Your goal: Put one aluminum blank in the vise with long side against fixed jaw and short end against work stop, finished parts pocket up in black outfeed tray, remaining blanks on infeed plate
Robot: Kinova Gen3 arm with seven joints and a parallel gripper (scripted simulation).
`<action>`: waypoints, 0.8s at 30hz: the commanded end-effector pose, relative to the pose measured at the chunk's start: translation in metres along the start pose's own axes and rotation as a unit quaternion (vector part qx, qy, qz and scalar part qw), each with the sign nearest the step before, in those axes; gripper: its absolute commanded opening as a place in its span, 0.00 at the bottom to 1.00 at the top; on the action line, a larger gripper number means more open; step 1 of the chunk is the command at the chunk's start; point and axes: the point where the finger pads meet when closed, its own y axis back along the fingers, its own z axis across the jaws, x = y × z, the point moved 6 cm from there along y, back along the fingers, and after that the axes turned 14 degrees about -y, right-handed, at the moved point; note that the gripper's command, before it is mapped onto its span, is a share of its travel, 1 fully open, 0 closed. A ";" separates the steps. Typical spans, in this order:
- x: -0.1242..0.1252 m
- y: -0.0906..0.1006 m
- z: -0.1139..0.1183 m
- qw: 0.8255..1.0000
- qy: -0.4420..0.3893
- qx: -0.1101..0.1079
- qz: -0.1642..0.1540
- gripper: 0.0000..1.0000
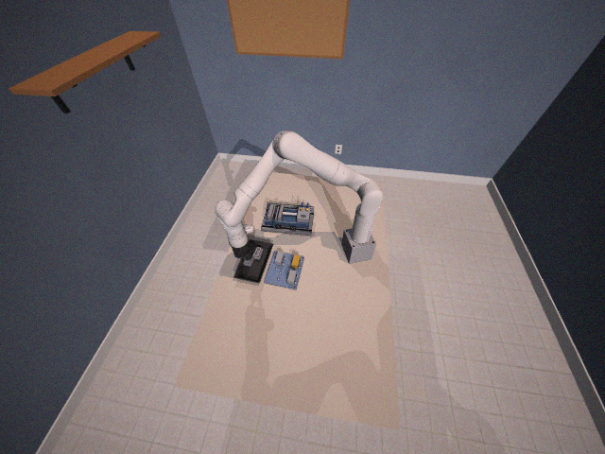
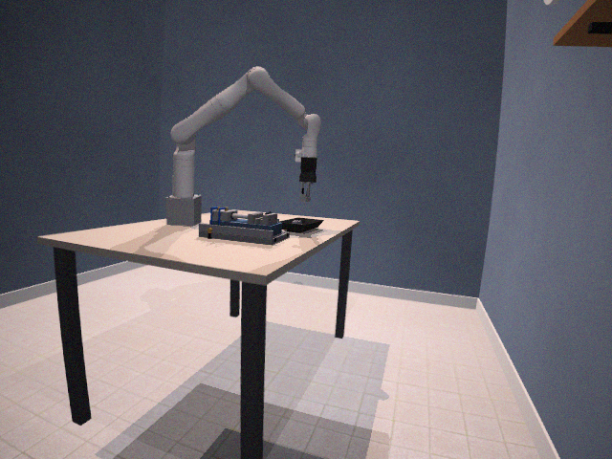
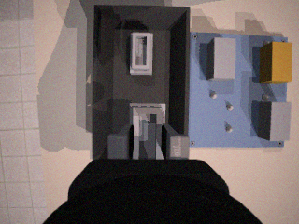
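overhead, hangs well above the black tray (image 3: 102,70): claw (image 3: 149,146), shut on a pocketed part (image 3: 147,122), pocket up. lies flat in the tray's far end: second part (image 3: 141,52). rest on the blue plate (image 3: 206,126) beside the tray: two gray blanks (image 3: 221,58) and a brass blank (image 3: 276,62). stands farther along the desk (image 2: 148,247): vise (image 1: 286,217).

- Two finished parts are counted: one (image 3: 141,52) lying in the black outfeed tray (image 3: 178,70), one (image 3: 148,122) clamped in the gripper (image 3: 148,146) above that tray.
- Two gray aluminum blanks are counted on the infeed plate (image 3: 202,126), beside the tray: one (image 3: 221,58) at the plate's tray side, one (image 3: 275,120) at its far side.
- One yellow brass blank (image 3: 276,62) is counted on the plate.
- One vise (image 1: 288,217) is seen.
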 end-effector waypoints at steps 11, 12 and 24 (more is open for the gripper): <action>-0.002 -0.003 -0.010 1.000 -0.004 -0.002 -0.001 0.00; -0.002 -0.003 -0.010 1.000 -0.004 -0.002 -0.001 0.00; -0.002 -0.003 -0.010 1.000 -0.004 -0.002 -0.001 0.00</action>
